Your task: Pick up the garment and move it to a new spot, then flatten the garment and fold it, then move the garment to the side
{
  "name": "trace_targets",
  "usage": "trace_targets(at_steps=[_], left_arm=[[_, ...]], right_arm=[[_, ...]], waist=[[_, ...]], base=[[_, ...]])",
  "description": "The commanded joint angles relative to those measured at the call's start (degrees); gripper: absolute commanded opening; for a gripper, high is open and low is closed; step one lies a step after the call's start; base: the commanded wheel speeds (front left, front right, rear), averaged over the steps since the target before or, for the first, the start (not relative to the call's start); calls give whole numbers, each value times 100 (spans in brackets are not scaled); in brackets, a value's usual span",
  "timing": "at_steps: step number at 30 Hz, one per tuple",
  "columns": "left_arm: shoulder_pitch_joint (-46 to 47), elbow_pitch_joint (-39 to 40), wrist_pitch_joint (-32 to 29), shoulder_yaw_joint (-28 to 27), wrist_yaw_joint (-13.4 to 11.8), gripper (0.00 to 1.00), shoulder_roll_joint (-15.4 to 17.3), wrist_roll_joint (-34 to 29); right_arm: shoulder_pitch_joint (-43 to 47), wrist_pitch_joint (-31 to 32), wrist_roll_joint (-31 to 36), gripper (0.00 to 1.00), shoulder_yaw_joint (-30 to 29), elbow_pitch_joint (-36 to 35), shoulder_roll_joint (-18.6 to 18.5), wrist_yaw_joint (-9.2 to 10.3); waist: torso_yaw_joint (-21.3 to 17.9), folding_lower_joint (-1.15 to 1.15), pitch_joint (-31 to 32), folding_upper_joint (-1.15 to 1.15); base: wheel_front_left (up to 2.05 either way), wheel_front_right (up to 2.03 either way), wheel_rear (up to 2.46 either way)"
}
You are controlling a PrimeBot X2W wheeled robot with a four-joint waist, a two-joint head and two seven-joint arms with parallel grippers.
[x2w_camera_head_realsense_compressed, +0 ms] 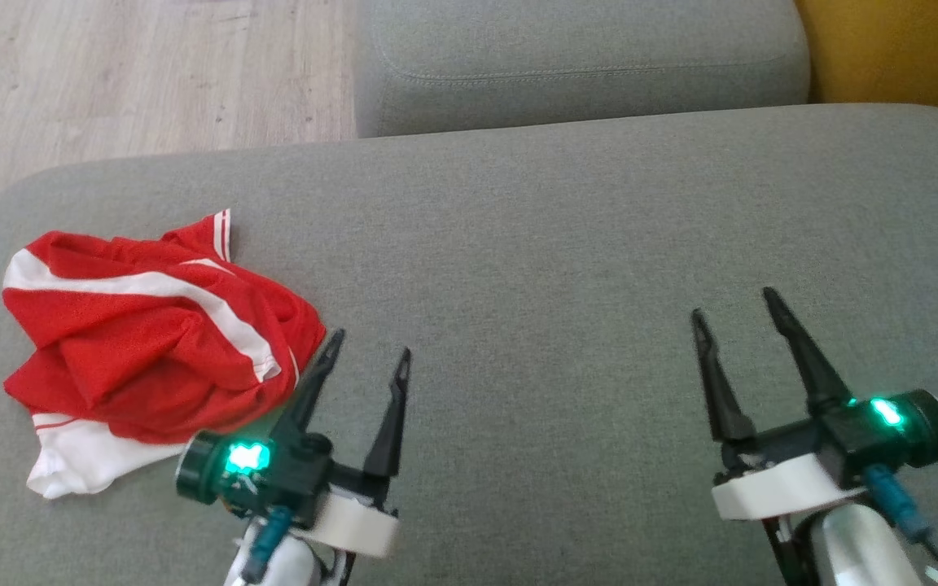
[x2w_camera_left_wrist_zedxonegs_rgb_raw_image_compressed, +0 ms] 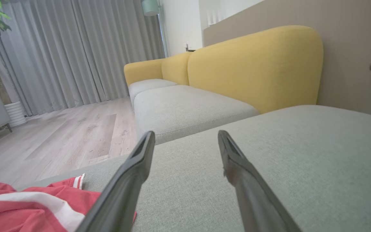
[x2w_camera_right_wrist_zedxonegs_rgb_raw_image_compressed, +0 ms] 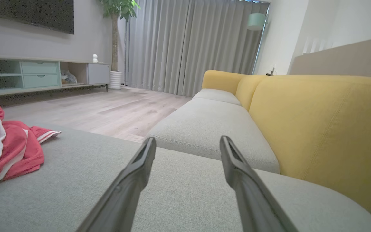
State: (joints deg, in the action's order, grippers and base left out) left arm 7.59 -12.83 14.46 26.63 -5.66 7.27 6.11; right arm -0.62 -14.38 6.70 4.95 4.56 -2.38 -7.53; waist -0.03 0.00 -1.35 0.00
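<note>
Clothing is counted as one piece: a red garment with white stripes and a white hem, left crumpled in a loose heap. It is found at the left end of a wide grey seat cushion, near that cushion's front edge, with one striped cuff turned up at its far side. The same heap is seen low and left in the left wrist view and at the left edge of the right wrist view.

Two grippers are held over the cushion. The left gripper is placed just beside the garment's right edge. Its two fingers are spread wide and nothing is held between them; whether the outer finger touches the cloth cannot be told. The right gripper is kept well apart from the garment, toward the cushion's right half, its two fingers likewise spread wide with nothing held.

Beyond the near cushion, two more grey seats are counted along one yellow sofa back. Pale wooden floor is seen to the left, closed off by grey curtains, with one potted plant and one low cabinet alongside.
</note>
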Motion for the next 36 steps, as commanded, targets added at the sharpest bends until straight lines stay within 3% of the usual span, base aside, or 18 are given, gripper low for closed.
trace_targets(at_steps=[1,6,19,28,36], left_arm=[[142,215,53,-310,28,100,-37,119],[-4,169,53,-704,212,100,-223,669],[-111,-436,54,-1042,543,100,-423,1569],[-16,-488,54,-1073,525,100,-436,1561],[-66,-493,54,-1086,466,100,-438,1532]], right_arm=[[-167,-62,-188,100,78,-186,-50,4],[-109,-62,-926,100,-30,14,-50,4],[-95,-62,-1349,100,44,558,-50,4],[-122,-62,-1455,100,53,562,-50,4],[-66,-62,-1512,100,170,555,-50,4]], waist=[[18,0,-9,0],[52,0,-20,0],[-6,0,35,0],[16,0,64,0],[402,0,127,0]], base=[[0,0,0],[0,0,0],[0,0,0],[0,0,0],[0,0,0]])
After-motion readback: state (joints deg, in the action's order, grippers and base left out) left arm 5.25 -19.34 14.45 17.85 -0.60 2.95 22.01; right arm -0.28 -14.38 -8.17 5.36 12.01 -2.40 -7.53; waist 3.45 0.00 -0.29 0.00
